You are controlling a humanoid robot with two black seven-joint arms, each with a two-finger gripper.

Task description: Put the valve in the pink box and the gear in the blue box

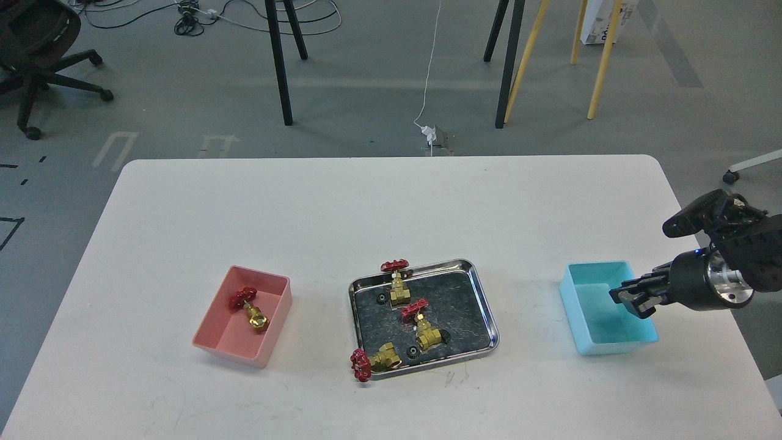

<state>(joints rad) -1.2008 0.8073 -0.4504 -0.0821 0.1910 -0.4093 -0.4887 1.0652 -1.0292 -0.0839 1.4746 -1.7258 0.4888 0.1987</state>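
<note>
directly under the right gripper (632,299) sits the blue box (605,308), its long axis running toward and away from the robot; the pincer hovers over its right rim, fingers too dark to tell whether spread or pinching a gear. well to its left lies the steel tray (482,305), holding three valves and small black gears (413,350); the nearest valve (372,362) hangs over the front rim. farther left, the pink box (269,318) already holds a brass valve (249,307). the right arm enters from the right edge; the left arm is out of view.
</note>
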